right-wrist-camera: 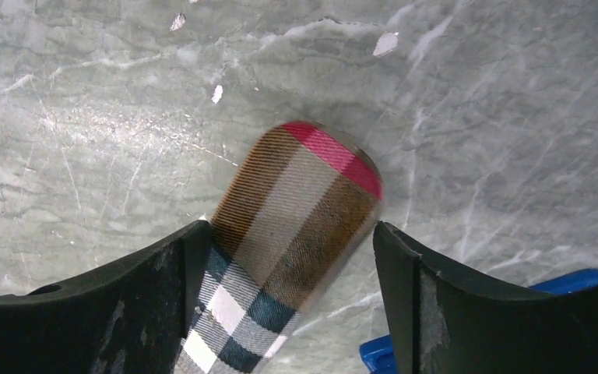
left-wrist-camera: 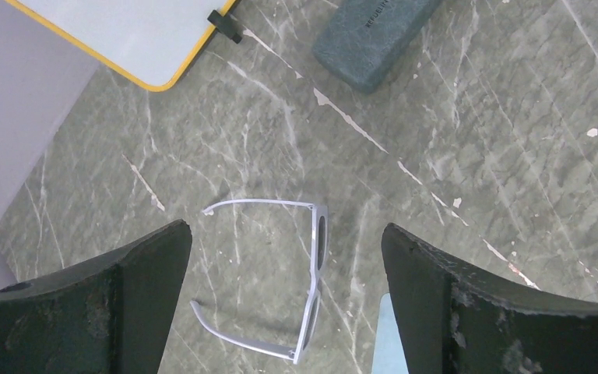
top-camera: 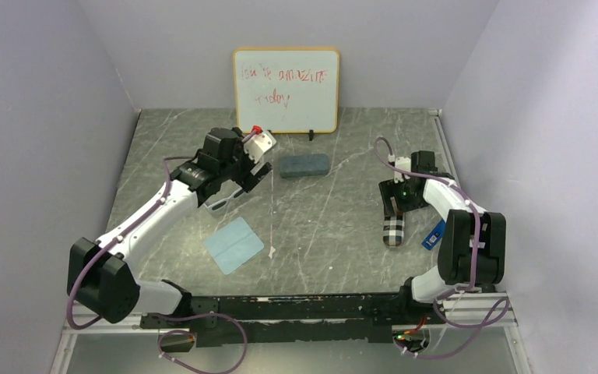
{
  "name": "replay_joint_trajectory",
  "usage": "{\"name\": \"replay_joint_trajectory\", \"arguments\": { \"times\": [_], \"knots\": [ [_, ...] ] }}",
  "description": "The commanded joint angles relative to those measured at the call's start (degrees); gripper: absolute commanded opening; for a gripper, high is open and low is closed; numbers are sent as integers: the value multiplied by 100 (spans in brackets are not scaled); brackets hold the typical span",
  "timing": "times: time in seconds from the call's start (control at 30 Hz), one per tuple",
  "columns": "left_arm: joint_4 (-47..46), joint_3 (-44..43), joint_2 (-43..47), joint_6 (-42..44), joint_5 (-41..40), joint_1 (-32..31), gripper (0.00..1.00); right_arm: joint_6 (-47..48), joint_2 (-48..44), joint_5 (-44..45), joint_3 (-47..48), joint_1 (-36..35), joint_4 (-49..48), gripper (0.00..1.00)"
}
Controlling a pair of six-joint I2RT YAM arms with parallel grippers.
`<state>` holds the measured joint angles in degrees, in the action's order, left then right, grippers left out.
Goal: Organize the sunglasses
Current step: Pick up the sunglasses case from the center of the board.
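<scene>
White-framed sunglasses with dark lenses lie on the marble table, temples unfolded. My left gripper hovers above them, open, its fingers wide on either side and touching nothing. From the top view only a bit of the white sunglasses shows under the left gripper. My right gripper is low over a plaid case and straddles it, open. Its left finger is against the case; the right finger stands apart from it. The top view has the right gripper at the far end of the plaid case.
A grey-blue case lies at mid-back, before a whiteboard leaning on the rear wall. A light-blue cloth sits near the left arm. A blue object lies just right of the plaid case. Walls close in both sides.
</scene>
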<state>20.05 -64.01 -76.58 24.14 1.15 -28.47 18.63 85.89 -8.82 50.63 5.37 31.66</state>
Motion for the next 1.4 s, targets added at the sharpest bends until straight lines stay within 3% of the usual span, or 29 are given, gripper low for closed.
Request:
{"name": "replay_joint_trajectory", "arguments": {
  "times": [0.0,0.3,0.5,0.67,0.8,0.97,1.03,1.13,1.37],
  "knots": [
    [-286,88,248,-155,-106,-14,96,-101,182,87,53,-63,127,76],
    [-239,28,79,-244,1,-17,96,-101,302,191,331,-379,301,66],
    [-300,113,95,-218,-12,-16,96,92,129,545,351,-509,451,81],
    [-309,152,51,-247,67,-22,96,141,165,606,252,-510,460,81],
    [-285,138,24,-244,125,-27,97,162,124,605,213,-510,453,75],
    [-304,159,37,-240,246,-27,96,294,112,561,197,-511,473,58],
    [-309,152,38,-264,392,-34,96,303,108,442,265,-510,502,48],
    [-301,110,-4,-298,806,-43,96,328,78,-107,501,-510,640,43],
    [-449,-315,-225,-473,2577,-49,96,424,-335,-2232,1621,-510,930,40]
  ]
}}
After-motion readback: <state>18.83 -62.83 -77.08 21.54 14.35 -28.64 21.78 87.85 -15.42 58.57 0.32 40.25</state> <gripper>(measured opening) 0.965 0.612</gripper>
